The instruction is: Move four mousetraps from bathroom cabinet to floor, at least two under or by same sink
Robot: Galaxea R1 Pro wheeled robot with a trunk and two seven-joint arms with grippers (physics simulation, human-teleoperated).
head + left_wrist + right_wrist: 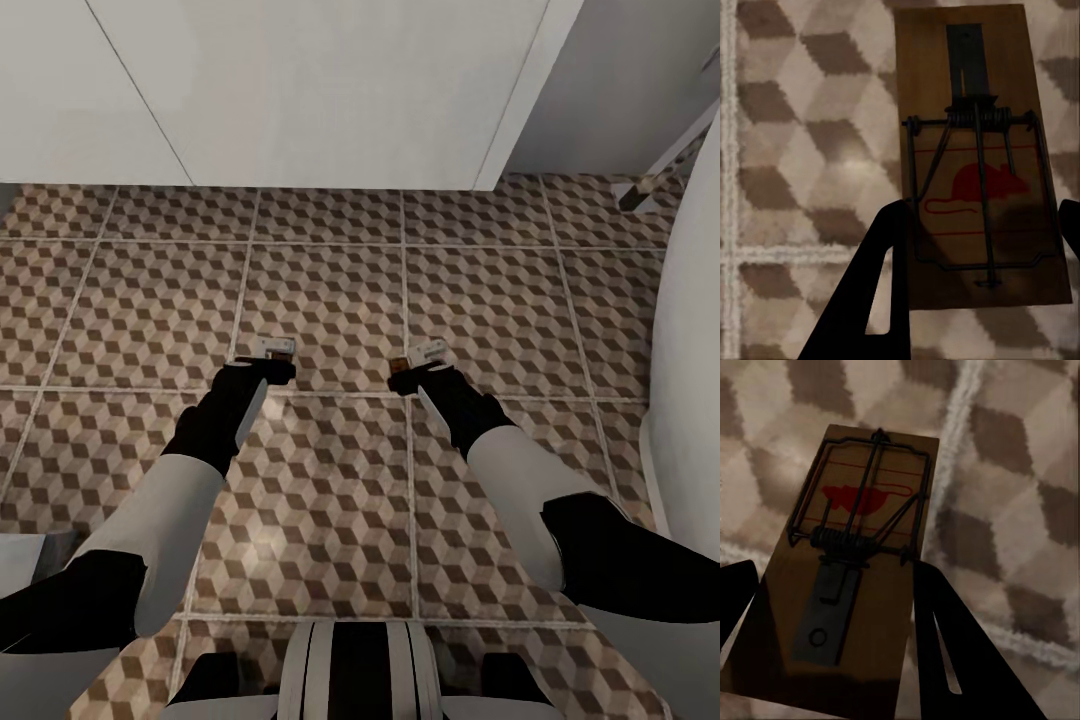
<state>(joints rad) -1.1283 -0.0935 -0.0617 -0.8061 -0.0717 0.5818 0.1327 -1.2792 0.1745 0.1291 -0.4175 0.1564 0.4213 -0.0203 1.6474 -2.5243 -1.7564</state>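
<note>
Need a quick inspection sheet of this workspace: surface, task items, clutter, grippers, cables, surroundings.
Surface: bathroom floor, cube-pattern tiles with pale grout.
Job's things: two mousetraps in view, left mousetrap and right mousetrap, wire and red mouse print up.
Clutter: nothing seen.
Grippers: left gripper shut on left mousetrap; right gripper shut on right mousetrap, fingers flanking each board, both low over the tiles.
Cables: nothing seen.
Surroundings: white panels ahead; curved white fixture at right.
</note>
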